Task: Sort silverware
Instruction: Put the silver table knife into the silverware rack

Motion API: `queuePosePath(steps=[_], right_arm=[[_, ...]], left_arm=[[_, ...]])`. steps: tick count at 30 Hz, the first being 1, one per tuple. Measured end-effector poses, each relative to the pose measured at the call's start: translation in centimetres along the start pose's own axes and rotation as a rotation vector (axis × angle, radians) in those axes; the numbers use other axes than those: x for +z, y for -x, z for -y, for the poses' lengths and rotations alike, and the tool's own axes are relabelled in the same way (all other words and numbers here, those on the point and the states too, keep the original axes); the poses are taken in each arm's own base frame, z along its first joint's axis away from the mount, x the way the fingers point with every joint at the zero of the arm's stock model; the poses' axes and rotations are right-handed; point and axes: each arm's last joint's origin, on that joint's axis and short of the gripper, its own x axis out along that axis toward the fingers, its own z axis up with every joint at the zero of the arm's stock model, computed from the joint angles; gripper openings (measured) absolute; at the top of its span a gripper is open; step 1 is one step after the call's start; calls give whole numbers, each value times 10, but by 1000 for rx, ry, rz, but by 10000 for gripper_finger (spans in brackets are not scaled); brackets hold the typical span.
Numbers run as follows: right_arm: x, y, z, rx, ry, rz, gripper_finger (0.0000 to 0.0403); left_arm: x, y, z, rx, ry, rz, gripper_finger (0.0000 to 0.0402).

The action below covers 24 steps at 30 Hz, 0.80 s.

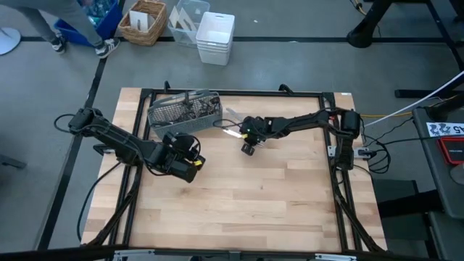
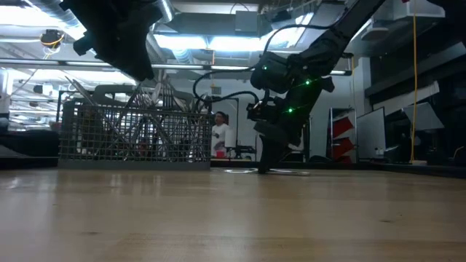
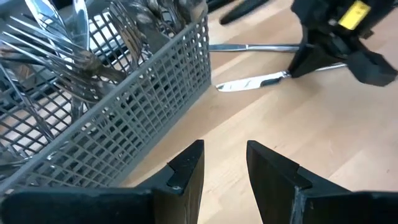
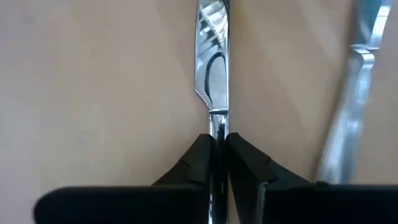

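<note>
A grey wire-mesh caddy (image 1: pixel 185 110) at the table's far left-centre holds several forks and spoons (image 3: pixel 74 50) standing upright. My left gripper (image 3: pixel 225 158) hovers open just near of the caddy (image 3: pixel 137 99), with nothing between its fingers. To the caddy's right, a silver knife (image 3: pixel 252 82) lies flat on the wood beside another long utensil (image 3: pixel 249 46). My right gripper (image 1: pixel 243 135) is down at the table on that knife (image 4: pixel 211 68), shut on it. My right gripper pinches the knife between its two fingers where the handle meets the blade (image 4: pixel 217 124). The fingers slant down from above, from the table's right side. The blade runs on ahead of them, and the knife appears to lie flat on the table.
A second utensil (image 4: pixel 348 112) lies close beside the knife. White bins (image 1: pixel 215 38) and a basket (image 1: pixel 142 22) stand on the floor beyond the far edge. A person (image 2: pixel 218 135) shows far behind the table. Bare wood (image 1: pixel 275 203) fills the table's near half.
</note>
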Motion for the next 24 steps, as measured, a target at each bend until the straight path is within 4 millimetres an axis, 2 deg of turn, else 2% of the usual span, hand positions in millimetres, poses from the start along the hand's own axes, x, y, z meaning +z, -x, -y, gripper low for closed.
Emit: queuePosePath(steps=[9,20,24], right_arm=[[-7,1,-26,29,40,-12,49],[0,5,-30,46,-7,25,47],[6,11,-36,160,-2,23,47]], left_arm=[[0,0,0,-2,1,-3,114],[-1,2,1,-9,-11,-2,114],[-6,8,3,-31,-28,1,114]])
